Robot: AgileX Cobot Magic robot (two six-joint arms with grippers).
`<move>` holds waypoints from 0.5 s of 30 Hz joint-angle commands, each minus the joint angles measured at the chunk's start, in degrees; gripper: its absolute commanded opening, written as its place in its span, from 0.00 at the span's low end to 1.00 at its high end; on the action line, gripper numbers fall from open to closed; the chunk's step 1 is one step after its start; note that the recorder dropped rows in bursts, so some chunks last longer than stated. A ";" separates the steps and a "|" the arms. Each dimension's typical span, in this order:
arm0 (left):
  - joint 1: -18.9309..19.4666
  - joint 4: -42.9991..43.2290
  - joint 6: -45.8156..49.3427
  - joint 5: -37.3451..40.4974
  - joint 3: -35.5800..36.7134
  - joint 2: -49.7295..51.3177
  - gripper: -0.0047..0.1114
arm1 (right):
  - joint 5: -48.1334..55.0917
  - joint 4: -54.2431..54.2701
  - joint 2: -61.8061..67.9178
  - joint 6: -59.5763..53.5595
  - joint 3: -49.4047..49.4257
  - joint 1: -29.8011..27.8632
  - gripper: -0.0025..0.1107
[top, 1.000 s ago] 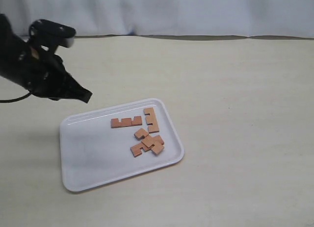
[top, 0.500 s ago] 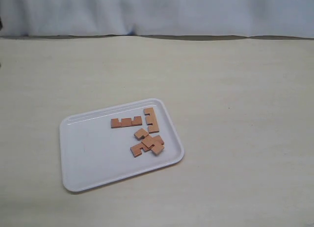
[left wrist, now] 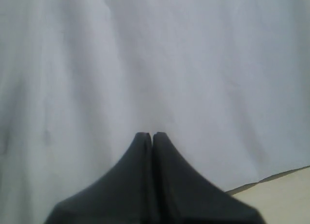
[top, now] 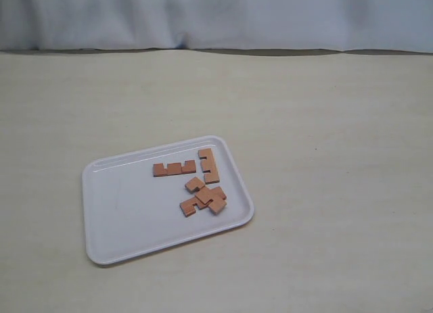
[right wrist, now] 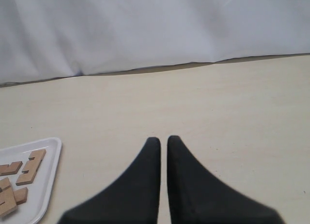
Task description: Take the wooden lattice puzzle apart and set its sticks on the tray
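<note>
The white tray [top: 122, 211] lies left of centre on the table in the exterior view. The wooden lattice puzzle shows only as separate reddish-brown sticks on the tray. One stick [top: 174, 169] lies flat, another [top: 208, 165] is beside it, and a small overlapping cluster [top: 203, 197] sits nearer the tray's right rim. No arm shows in the exterior view. My left gripper [left wrist: 152, 134] is shut and empty, facing the white curtain. My right gripper [right wrist: 163, 139] has its fingers nearly together with nothing between them, over bare table. The tray's corner [right wrist: 51, 171] and sticks [right wrist: 30, 167] lie off to one side of it.
A white curtain [top: 216, 15] hangs along the table's far edge. The beige tabletop [top: 325, 157] spreads around the tray on all sides.
The left arm, over the table's left side a second ago, has pulled out of the exterior view. The sticks and the tray have not moved.
</note>
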 commanded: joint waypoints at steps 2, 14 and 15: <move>0.11 6.06 3.68 -0.69 0.38 -0.27 0.04 | -0.48 -0.05 -0.21 0.01 0.20 -0.03 0.06; 30.22 2.53 1.70 25.59 1.58 -3.34 0.04 | -0.48 -0.05 -0.21 0.01 0.20 -0.03 0.06; 32.40 2.25 1.70 25.69 2.57 -3.45 0.04 | -0.48 -0.05 -0.21 0.01 0.20 -0.03 0.06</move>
